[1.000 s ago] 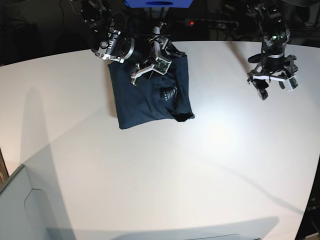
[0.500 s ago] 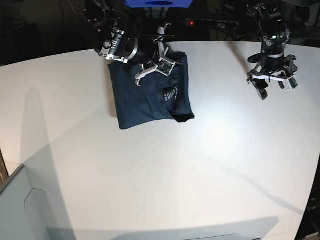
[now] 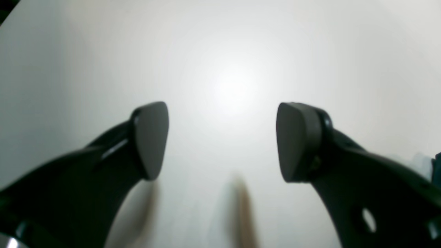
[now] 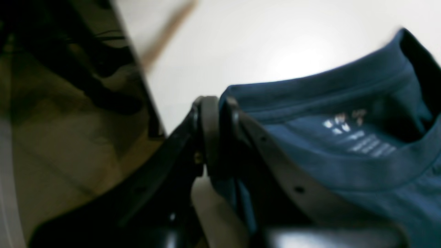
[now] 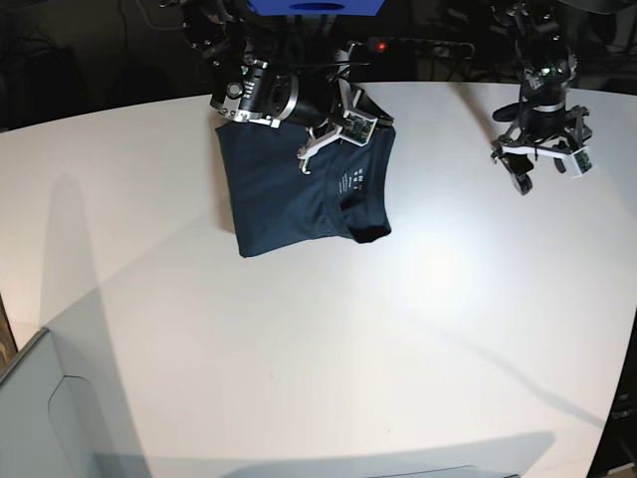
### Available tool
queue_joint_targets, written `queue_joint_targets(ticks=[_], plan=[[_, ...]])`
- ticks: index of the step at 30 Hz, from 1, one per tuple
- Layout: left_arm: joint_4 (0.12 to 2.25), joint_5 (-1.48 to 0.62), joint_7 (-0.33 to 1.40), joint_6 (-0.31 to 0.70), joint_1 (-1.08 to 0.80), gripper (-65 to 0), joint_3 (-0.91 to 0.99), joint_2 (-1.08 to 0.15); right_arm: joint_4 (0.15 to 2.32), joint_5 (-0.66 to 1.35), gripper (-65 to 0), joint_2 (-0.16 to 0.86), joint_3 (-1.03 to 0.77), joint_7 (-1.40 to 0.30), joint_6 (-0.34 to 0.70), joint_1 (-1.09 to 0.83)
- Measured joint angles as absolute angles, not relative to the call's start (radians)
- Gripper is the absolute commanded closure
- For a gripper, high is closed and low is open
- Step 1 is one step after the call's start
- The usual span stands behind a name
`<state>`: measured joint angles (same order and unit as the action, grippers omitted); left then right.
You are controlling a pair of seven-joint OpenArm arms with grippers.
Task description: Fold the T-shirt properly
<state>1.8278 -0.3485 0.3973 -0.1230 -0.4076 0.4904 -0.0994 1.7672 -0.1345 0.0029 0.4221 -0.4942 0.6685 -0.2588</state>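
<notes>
Right wrist view: T-shirt (image 4: 344, 165) collar label (image 4: 358, 137) print is unreadably blurred.

We find the T-shirt (image 5: 299, 194) on the table (image 5: 328, 358), in the far half and left of the middle in the base view, one corner of it reaching toward the table's centre. At the garment's far right edge sits the right gripper (image 5: 333, 134), on the fabric beside the collar (image 4: 344, 172); in the right wrist view the cloth lies to the right of the jaws, the table's far edge to their left. The left gripper (image 5: 537, 169) hangs over bare table well to the right of the T-shirt, near the far right rim, nothing between its fingers (image 3: 151, 137)
</notes>
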Motion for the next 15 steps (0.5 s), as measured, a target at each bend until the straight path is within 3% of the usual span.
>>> queue_joint_targets(ticks=[10, 13, 15], plan=[[1.828, -0.347, 0.397, -0.123, -0.407, -46.7, 0.49, -0.1, 1.7, -0.136, -2.1, 0.003, 0.422, -0.503, 0.668, -0.222], [1.828, -0.348, 0.398, -0.123, -0.407, -46.7, 0.49, -0.099, 1.673, -0.134, -12.0, 0.003, 0.422, -0.501, 0.668, -0.215], [1.828, -0.348, 0.397, -0.123, -0.405, -46.7, 0.49, -0.099, 1.672, -0.135, -22.6, 0.003, 0.422, -0.503, 0.669, -0.222]])
